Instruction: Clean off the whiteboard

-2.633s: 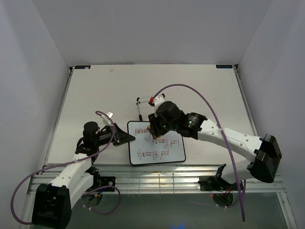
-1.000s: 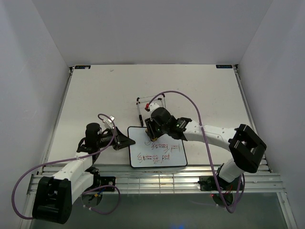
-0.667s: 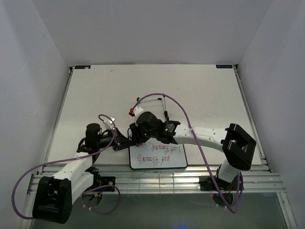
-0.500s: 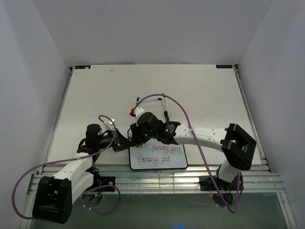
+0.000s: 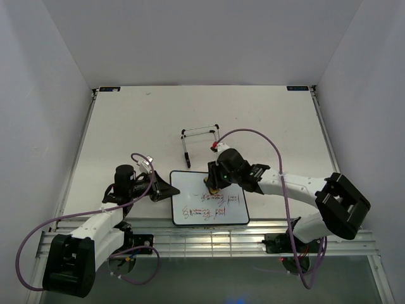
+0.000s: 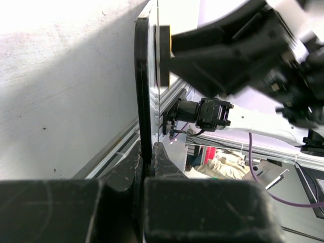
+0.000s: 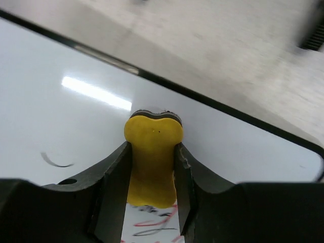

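Left gripper (image 5: 168,189): jaws pinched together on the left rim of the whiteboard (image 5: 209,204), which lies flat at the near edge of the table (image 5: 126,126). The top line of scribble seen moments ago is gone and the upper band is wiped clean. Two lines remain lower down, so roughly a third done by my reckoning. Right gripper (image 5: 215,182): jaws clamped on the yellow eraser (image 7: 153,157), pressed to the board's upper middle just inside the far rim.

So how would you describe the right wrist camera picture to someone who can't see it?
Two black fingers pinch a yellow eraser, its tip set against the whiteboard. The board around it is mostly blank white, with red and dark scribbles at the picture's bottom edge; a pale table lies beyond the board's thin black frame.
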Controlling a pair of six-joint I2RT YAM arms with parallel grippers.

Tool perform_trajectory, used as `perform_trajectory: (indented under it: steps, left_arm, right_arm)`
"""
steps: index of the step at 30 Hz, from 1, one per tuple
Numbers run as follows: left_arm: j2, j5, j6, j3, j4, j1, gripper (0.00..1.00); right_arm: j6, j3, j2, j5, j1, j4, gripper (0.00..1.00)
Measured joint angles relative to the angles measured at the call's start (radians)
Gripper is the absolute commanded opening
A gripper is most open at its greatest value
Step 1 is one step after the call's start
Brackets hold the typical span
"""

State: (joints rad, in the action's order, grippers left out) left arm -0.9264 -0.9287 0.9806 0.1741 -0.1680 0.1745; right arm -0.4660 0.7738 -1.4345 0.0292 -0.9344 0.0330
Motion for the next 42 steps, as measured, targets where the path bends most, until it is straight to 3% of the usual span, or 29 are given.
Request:
perform_trajectory:
  steps: [6,11,23,29,33,42]
  left_arm:
    - [0.000,-0.003,0.010,0.000,-0.017,0.000,0.00]
    - [0.000,-0.012,0.016,0.000,-0.025,0.000,0.00]
    - [-0.002,-0.006,0.013,0.000,-0.020,0.000,0.00]
    - [0.014,0.031,0.012,-0.004,-0.011,0.000,0.00]
    - [0.023,0.057,0.017,-0.004,-0.011,0.003,0.00]
    - [0.046,0.100,0.051,-0.004,-0.012,0.003,0.00]
  right_arm:
    - [0.010,-0.058,0.021,-0.005,0.171,0.048,0.26]
    - [0.031,-0.033,0.009,-0.017,0.173,0.079,0.25]
    - [-0.009,0.095,-0.023,-0.073,-0.148,0.052,0.25]
    - [-0.047,0.089,-0.029,-0.072,-0.179,0.013,0.25]
    - [-0.063,0.002,0.021,-0.114,-0.098,-0.033,0.25]
    - [-0.045,-0.220,0.171,-0.142,0.245,0.047,0.24]
